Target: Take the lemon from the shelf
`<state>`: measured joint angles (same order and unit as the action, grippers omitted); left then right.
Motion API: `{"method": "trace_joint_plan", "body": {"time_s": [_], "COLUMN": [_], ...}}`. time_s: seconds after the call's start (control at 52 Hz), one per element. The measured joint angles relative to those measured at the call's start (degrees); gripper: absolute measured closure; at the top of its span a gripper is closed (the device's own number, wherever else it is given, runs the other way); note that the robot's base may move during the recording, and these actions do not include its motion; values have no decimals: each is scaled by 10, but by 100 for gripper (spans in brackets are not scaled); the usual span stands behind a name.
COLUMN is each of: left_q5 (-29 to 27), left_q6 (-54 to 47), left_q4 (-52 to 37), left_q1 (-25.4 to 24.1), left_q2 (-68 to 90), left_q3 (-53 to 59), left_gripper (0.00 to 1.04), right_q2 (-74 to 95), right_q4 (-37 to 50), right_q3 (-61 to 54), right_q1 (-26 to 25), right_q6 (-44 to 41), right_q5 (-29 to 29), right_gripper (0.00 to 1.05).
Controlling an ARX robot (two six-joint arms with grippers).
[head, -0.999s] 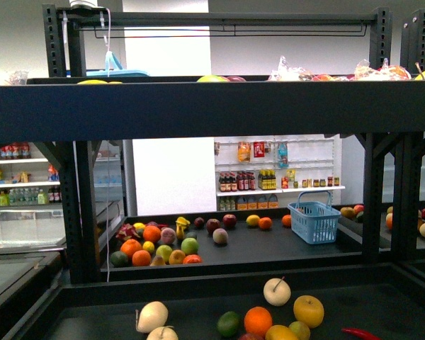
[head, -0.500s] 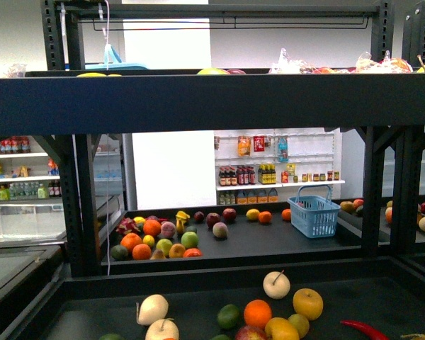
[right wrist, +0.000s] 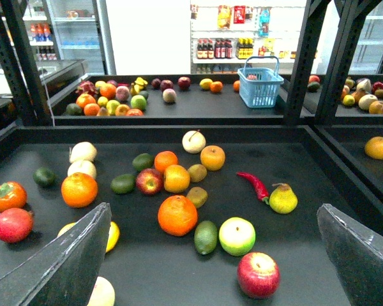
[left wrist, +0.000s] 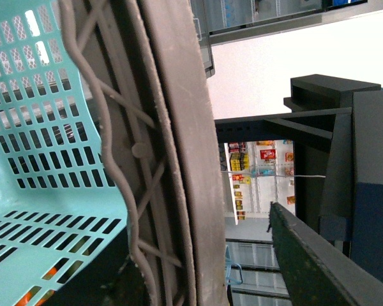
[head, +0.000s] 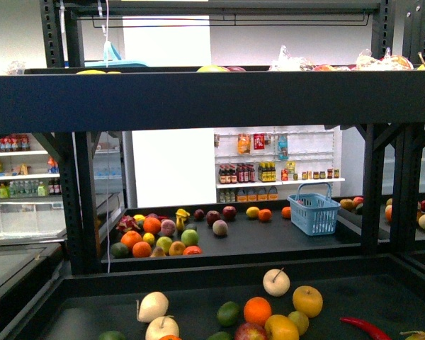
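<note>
The shelf (head: 198,99) is a black metal rack with wide dark trays. In the right wrist view its near tray (right wrist: 293,268) holds many fruits. A small bright yellow fruit, the lemon (right wrist: 113,234), lies on it, half hidden behind one finger (right wrist: 57,268) of my right gripper (right wrist: 214,207). That gripper is open and empty, just above the tray. My left gripper (left wrist: 233,210) is open at a turquoise plastic basket (left wrist: 45,159), which fills half of the left wrist view. Neither arm shows in the front view.
Around the lemon lie a large orange (right wrist: 177,215), a green avocado (right wrist: 205,236), a green apple (right wrist: 237,236), a red apple (right wrist: 258,275), a yellow pear (right wrist: 283,198) and a red chili (right wrist: 252,184). A farther tray holds more fruit and a blue basket (head: 313,211).
The front view has shifted a little, so more of the near tray's fruit and a red chili show at the bottom. No fruit has moved.
</note>
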<state>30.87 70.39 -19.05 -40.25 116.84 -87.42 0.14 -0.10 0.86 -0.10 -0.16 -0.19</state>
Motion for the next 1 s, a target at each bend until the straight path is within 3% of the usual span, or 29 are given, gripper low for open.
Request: {"method": "trace_joint_plan", "body": {"time_s": [0.192,0.25,0.673,0.999], "left_q5": [-4,-3,46,108], "left_q6": [-6,0,-64,-138], "left_q4": [4,6,8,33], "left_q1": [0,0,13,78], "left_q2": [5,5,-76,-236], "left_q3": [-1,-1,81,175], "left_gripper": [82,86,89,94], "right_q2": [0,0,0,0], "right_q4": [0,0,0,0], "right_q3": [0,0,0,0], "right_q1": [0,0,0,0], "right_q6": [0,0,0,0], "right_q5": [0,0,0,0], "right_gripper": [7,7,7,7]}}
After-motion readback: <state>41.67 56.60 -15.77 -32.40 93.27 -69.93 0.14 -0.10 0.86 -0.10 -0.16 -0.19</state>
